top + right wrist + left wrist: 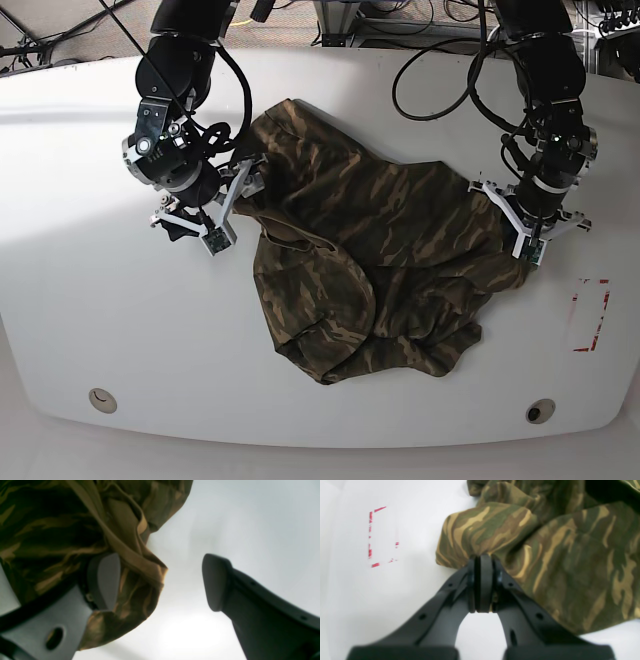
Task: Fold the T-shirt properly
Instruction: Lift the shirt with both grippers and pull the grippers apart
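The camouflage T-shirt (370, 250) lies crumpled across the middle of the white table (80, 300), bunched and partly doubled over. My left gripper (483, 557) is shut on a bunched edge of the T-shirt (557, 550); in the base view that gripper (527, 254) sits at the shirt's right end. My right gripper (160, 580) is open. The T-shirt (50, 537) lies under one of its fingers (105, 580), its tan neckband (130, 552) reaching into the gap. The other finger (215, 582) stands bare over the table. In the base view this gripper (215, 205) is at the shirt's upper left.
A rectangle of red tape marks (590, 315) sits on the table right of the shirt, seen also from the left wrist as red marks (382, 536). Two round holes (100, 400) (540, 411) lie near the front edge. Cables (440, 60) hang behind the arms.
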Controlling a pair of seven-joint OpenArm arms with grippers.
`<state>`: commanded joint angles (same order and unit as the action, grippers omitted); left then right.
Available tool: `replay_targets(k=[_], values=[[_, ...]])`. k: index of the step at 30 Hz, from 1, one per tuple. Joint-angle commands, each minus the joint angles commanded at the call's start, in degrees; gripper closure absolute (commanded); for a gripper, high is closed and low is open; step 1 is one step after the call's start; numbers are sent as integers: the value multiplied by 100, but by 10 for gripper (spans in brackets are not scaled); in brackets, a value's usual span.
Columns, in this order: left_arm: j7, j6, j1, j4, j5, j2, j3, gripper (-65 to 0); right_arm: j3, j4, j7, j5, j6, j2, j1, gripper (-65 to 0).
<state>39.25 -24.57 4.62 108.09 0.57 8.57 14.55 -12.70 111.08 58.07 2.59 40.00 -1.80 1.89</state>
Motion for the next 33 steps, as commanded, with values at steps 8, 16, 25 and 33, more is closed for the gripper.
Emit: replay_targets(k=[8, 16, 25, 33], values=[[-18, 0, 18, -35, 0, 0, 18, 0, -158, -369, -44, 0, 0, 70, 132, -493], [-9, 0, 18, -35, 0, 0, 18, 0, -211, -1134, -97, 941, 0, 396, 44, -474], [0, 0, 18, -44, 0, 0, 18, 0, -211, -1758, -369, 1327, 0, 589, -79, -120], [0, 0, -18, -44, -9, 35, 88, 0, -651, -1178, -325, 1310, 0, 580, -35, 0]])
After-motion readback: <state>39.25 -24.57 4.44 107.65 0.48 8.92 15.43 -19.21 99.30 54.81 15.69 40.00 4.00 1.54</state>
